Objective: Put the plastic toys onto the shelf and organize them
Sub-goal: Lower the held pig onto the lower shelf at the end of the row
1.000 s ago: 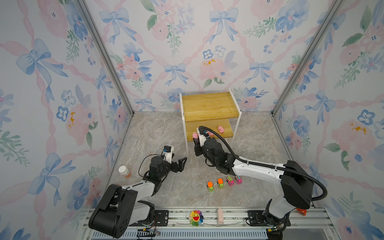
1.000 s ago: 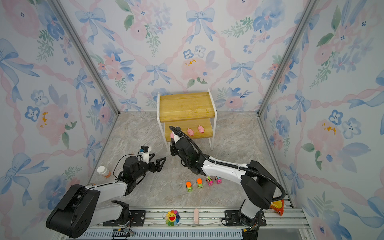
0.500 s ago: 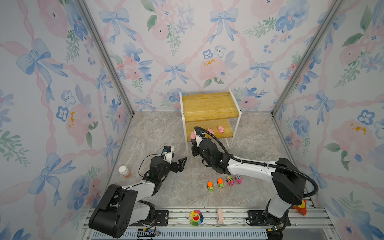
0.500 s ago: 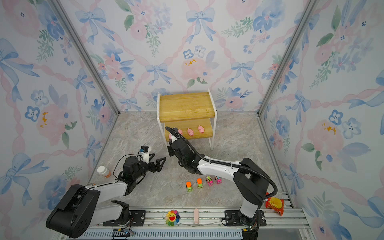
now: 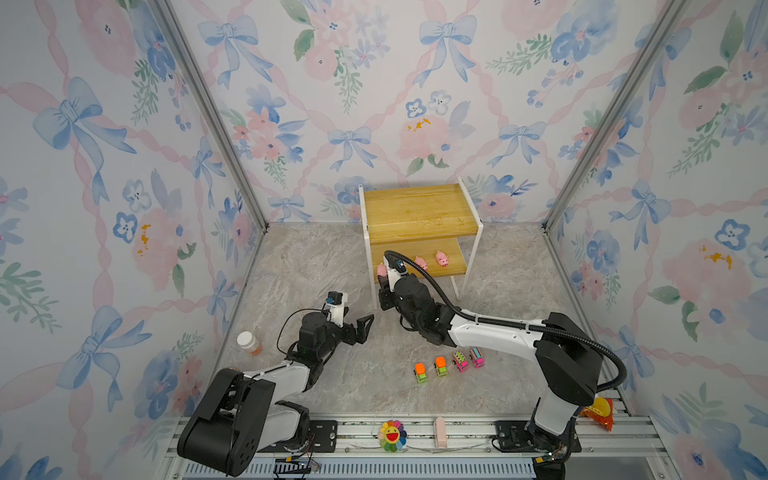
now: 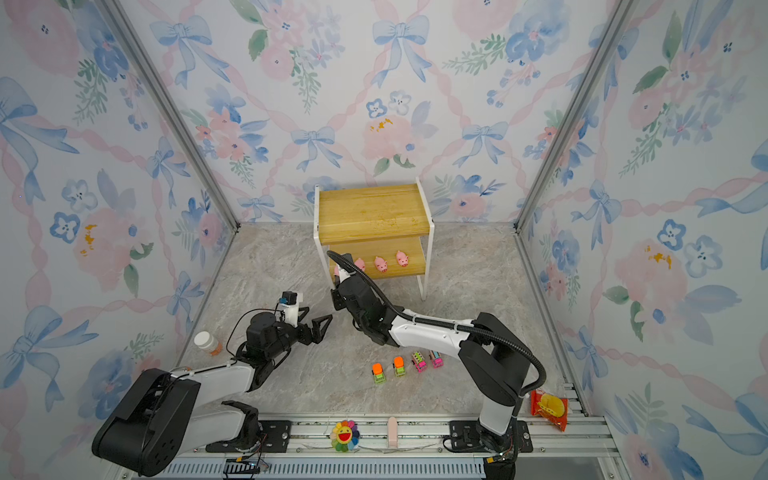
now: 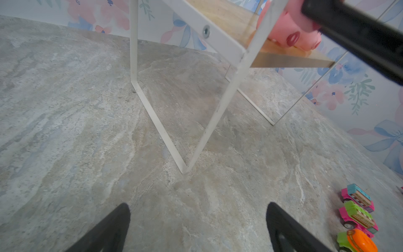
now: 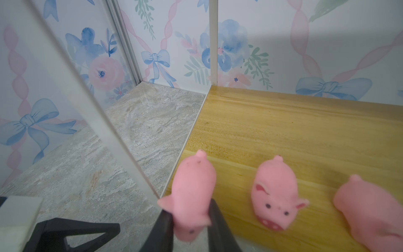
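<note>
Right tool (image 8: 190, 215) is clamped on one small pink plastic pig (image 8: 193, 187) at the nearest corner of the lower board of the two-tier yellowish wooden shelf (image 5: 417, 210). The pig's long axis runs straight away from the tool, snout toward it. Three more pink pigs (image 6: 380, 264) stand beside it on that board, four in all. Behind the tool, two orange-topped green trucks (image 5: 420, 372) and two pink trucks (image 5: 476, 357) line the grey marbled tabletop (image 5: 332, 257). Left tool (image 7: 197, 207) has its fingers apart and holds nothing.

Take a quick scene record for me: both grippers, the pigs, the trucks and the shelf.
right gripper: shut on a pink pig at the lower board's front corner
left gripper: open, empty
other pigs: three in a row on the lower board of the shelf
trucks: four in a row on the floor
</note>
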### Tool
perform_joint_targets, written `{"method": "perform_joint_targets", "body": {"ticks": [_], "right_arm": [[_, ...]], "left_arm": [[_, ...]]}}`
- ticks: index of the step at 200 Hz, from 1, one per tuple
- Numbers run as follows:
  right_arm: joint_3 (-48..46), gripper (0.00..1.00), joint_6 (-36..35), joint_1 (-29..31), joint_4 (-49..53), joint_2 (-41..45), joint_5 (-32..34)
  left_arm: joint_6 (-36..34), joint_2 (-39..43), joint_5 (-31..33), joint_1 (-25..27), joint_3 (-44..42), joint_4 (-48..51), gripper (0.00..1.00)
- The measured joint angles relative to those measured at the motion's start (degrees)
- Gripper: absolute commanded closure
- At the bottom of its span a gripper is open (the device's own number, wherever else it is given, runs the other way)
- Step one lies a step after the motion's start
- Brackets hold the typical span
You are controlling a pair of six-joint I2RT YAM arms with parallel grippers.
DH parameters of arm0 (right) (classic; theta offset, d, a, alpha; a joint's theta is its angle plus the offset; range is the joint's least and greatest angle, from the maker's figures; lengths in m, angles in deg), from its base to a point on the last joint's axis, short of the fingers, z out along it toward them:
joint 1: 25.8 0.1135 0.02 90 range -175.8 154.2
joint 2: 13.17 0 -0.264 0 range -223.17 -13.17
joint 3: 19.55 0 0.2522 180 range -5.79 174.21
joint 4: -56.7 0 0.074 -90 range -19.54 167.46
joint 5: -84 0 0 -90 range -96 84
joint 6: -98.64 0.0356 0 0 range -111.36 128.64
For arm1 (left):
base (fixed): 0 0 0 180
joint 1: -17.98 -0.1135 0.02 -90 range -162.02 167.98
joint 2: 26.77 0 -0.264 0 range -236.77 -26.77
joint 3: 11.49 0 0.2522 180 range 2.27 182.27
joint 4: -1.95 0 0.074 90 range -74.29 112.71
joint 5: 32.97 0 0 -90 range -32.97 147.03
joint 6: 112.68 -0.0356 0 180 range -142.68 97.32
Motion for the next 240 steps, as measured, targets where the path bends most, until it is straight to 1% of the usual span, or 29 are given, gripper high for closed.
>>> {"method": "perform_joint_targets", "body": {"ticks": [76, 240], "right_arm": [[0.85, 0.72, 0.66, -0.5, -0.13, -1.64, -0.66], [0.85, 0.7, 1.09, -2.05, -0.17, -2.45, -1.73]], "left_arm": [[0.0, 0.0, -0.17, 0.0, 0.0, 0.0, 0.02], [0.0, 0.0, -0.44, 0.0, 0.0, 0.0, 0.02]]}}
